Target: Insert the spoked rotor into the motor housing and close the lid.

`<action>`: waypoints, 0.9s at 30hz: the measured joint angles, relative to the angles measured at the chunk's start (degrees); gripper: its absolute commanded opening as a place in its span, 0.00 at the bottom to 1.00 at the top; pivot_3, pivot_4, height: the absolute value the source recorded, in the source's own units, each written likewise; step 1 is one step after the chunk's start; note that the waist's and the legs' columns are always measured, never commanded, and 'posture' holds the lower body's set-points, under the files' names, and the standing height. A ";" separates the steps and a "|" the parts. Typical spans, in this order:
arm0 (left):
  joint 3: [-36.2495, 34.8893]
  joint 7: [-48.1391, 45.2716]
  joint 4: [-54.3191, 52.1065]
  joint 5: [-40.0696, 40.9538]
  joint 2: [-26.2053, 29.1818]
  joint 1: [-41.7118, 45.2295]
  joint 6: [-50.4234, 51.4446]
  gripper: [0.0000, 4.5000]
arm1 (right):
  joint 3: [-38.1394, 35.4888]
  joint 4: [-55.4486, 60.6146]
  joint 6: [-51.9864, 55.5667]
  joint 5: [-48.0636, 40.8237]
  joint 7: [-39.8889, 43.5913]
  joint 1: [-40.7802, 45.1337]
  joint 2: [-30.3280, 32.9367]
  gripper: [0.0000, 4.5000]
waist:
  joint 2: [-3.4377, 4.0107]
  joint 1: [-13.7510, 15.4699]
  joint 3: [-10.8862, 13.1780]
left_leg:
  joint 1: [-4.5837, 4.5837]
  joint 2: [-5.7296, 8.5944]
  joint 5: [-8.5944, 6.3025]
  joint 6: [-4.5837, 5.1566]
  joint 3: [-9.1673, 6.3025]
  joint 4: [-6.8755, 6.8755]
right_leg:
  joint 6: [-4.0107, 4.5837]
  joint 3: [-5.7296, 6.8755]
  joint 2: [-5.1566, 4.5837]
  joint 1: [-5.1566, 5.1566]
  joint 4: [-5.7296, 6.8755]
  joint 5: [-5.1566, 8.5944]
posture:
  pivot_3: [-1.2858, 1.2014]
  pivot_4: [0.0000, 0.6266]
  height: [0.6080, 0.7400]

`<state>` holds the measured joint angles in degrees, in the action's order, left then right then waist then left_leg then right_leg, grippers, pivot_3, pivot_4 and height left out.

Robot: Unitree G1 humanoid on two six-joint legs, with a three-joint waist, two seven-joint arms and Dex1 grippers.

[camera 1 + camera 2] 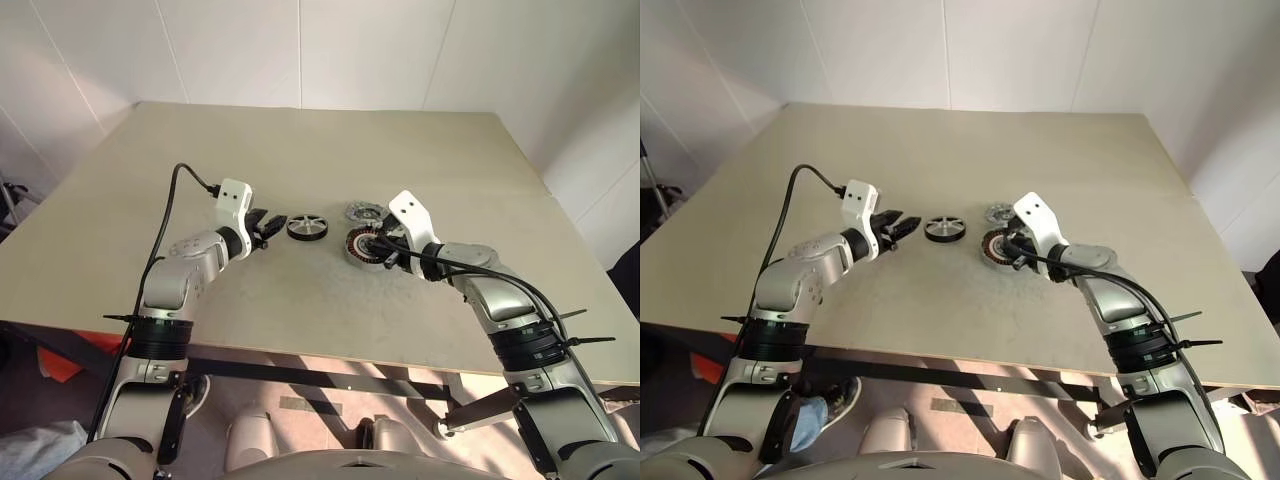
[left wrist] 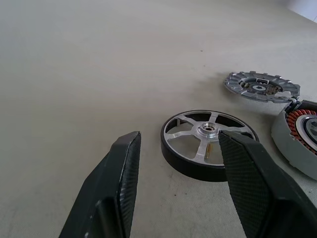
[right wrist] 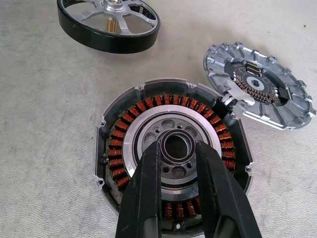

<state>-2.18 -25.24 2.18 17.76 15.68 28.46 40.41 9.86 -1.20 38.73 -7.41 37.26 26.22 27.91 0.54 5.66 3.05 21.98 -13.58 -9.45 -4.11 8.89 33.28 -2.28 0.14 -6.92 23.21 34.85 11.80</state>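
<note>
The spoked rotor (image 2: 208, 144), black-rimmed with silver spokes, lies flat on the table just ahead of my left gripper (image 2: 181, 136), which is open and clear of it. To its right sits the motor housing (image 3: 173, 148), with copper coils ringing a silver hub. My right gripper (image 3: 177, 148) reaches down into the housing, its fingertips closed narrowly on the dark ring at the hub's centre. The lid (image 3: 257, 84), a grey ribbed disc, lies face up beside the housing, touching its far right edge.
The parts sit in a row near the middle of a wide beige table (image 1: 300, 150). White walls stand behind and to the sides. Bare tabletop stretches beyond the parts and to the left of the left gripper (image 1: 268, 226).
</note>
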 measured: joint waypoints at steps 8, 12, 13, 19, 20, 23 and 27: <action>-0.01 0.03 0.00 0.00 0.14 -0.01 0.00 0.59 | 0.01 0.00 -0.41 0.15 0.15 -0.04 0.02 0.77 | 0.00 0.00 0.00 | 0.00 0.00 0.00 0.00 0.00 0.01 | 0.00 0.00 0.00 0.00 0.01 0.00 | 0.52 0.00 1.00; 0.00 0.03 0.03 -0.07 0.13 -0.01 0.00 0.59 | -0.17 0.32 -0.99 0.27 0.15 -0.01 0.25 0.99 | 0.00 0.00 0.00 | 0.00 0.00 0.00 0.00 0.00 0.01 | 0.00 0.00 0.00 0.00 0.01 0.00 | 0.52 0.00 1.00; 0.04 0.03 0.05 -0.09 0.12 -0.01 0.00 0.59 | -0.17 0.34 -0.99 0.26 0.16 -0.01 0.23 0.99 | 0.00 0.00 0.00 | 0.00 0.00 0.00 0.00 0.00 0.01 | 0.00 0.00 0.00 0.00 0.01 0.00 | 0.52 0.00 1.00; 0.22 -0.03 0.45 -0.15 0.12 -0.01 0.00 0.59 | -0.36 0.37 -0.98 0.15 0.10 -0.01 -0.06 0.91 | 0.00 0.00 0.00 | 0.00 0.00 0.00 0.00 0.00 0.02 | 0.00 0.00 0.00 0.00 0.02 0.00 | 0.52 0.00 1.00; 0.25 -0.04 0.52 -0.17 0.13 -0.01 0.00 0.59 | -0.39 0.37 -0.98 0.10 0.10 -0.01 -0.09 0.86 | 0.00 0.00 0.00 | 0.00 0.00 0.00 0.00 0.00 0.02 | 0.00 0.00 0.00 0.00 0.02 0.00 | 0.52 0.00 1.00; 0.29 -0.05 0.65 -0.20 0.15 -0.01 0.00 0.59 | -0.43 0.37 -0.98 0.10 0.10 -0.01 -0.10 0.63 | 0.00 0.00 0.00 | 0.00 0.00 0.00 0.00 0.00 0.02 | 0.00 0.00 0.00 0.00 0.02 0.00 | 0.52 0.00 1.00; 0.42 -0.05 0.87 -0.25 0.15 -0.01 0.00 0.59 | -0.68 0.37 -0.99 0.09 0.08 0.02 -0.12 0.32 | 0.00 0.00 0.00 | 0.00 0.00 0.00 0.00 0.00 0.02 | 0.00 0.00 0.00 0.00 0.02 0.00 | 0.52 0.00 1.00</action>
<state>-1.76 -25.29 3.05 17.50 15.84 28.45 40.40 9.18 -0.83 37.74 -7.32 37.35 26.24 27.79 0.54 5.66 3.05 21.98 -13.59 -9.45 -4.11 8.89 33.31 -2.28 0.14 -6.92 23.21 34.88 11.80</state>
